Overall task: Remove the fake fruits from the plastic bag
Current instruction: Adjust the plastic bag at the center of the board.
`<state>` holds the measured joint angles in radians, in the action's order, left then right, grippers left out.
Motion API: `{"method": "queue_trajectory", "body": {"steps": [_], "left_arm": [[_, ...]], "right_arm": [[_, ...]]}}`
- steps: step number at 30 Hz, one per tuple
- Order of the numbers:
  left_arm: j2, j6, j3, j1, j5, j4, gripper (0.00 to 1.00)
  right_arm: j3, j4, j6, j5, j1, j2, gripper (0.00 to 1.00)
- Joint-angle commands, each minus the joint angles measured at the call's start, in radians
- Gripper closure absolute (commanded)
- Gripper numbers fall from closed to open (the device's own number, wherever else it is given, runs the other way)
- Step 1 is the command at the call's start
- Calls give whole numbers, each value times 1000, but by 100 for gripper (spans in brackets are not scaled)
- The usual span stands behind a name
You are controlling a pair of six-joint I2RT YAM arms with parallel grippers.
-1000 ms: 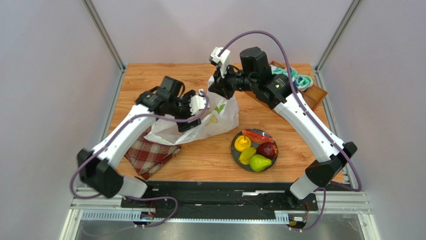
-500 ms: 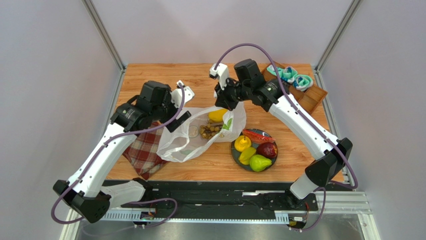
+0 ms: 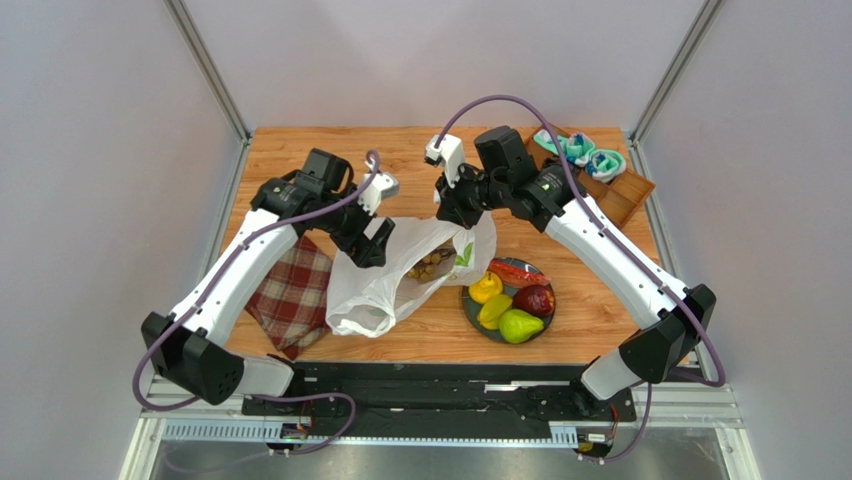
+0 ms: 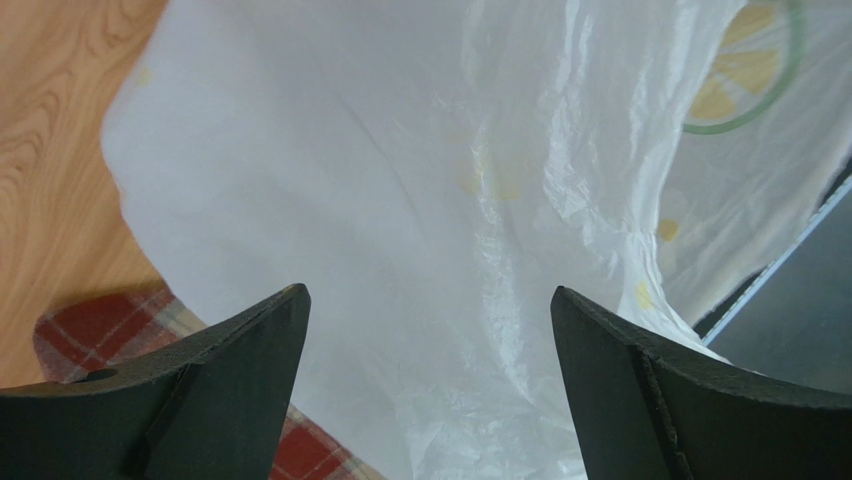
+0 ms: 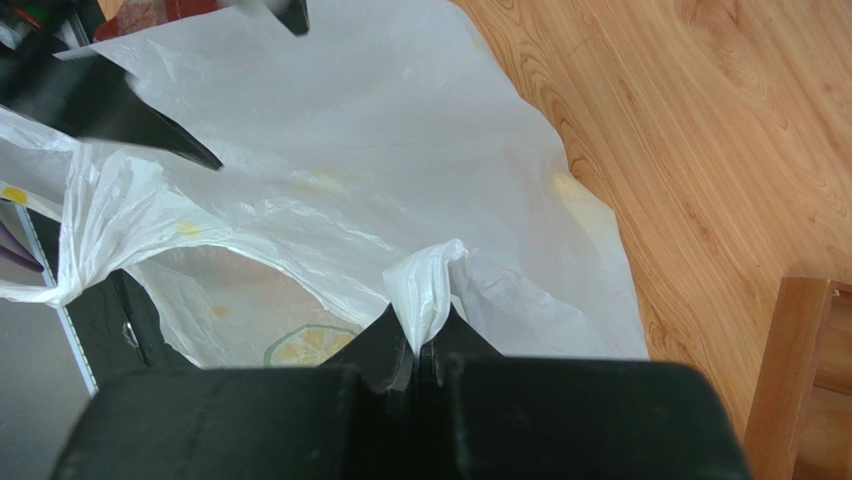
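A fold of the plastic bag (image 5: 425, 285) was held within the jaws of the right gripper (image 5: 420, 345). Its body was spread before the parted jaws of the left gripper (image 4: 425, 300). The grape bunch (image 3: 430, 265) was contained inside, between both grippers.

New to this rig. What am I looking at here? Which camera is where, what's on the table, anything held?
Two robot arms bolted at the near edge of the table, each ending in a two-finger gripper. The top view looks down from above and behind them. The other two come from cameras on the wrists, so the dark shapes at the bottom are that arm's own fingers. On the table: a white plastic bag, a dark plate with a green pear, dark red apple, watermelon slice and two yellow fruits, a plaid cloth, and a wooden tray with teal socks. A brown grape bunch shows inside the bag's mouth. The right gripper is shut on a fold of the bag. The left gripper is open above the bag.
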<state>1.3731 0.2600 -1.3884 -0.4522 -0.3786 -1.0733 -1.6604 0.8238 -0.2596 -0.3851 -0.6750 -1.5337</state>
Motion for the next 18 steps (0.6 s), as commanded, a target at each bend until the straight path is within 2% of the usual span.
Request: {"method": "queue_trajectory", "body": {"steps": [1, 2, 6, 12, 14, 18], "left_arm": [[-173, 73, -61, 23, -189, -27, 1], [-196, 96, -54, 21, -212, -39, 1], [-242, 208, 20, -48, -125, -148, 1], [-403, 294, 95, -92, -208, -157, 1], [-416, 330, 129, -161, -146, -174, 1], [-394, 351, 146, -183, -180, -197, 3]], "right_arm": [[31, -34, 0, 29, 0, 56, 100], [33, -35, 3, 32, 2, 60, 100], [28, -51, 31, 58, 8, 61, 100], [2, -52, 54, 72, 26, 46, 100], [-13, -51, 59, 71, 31, 34, 100], [-36, -51, 60, 71, 38, 15, 100]]}}
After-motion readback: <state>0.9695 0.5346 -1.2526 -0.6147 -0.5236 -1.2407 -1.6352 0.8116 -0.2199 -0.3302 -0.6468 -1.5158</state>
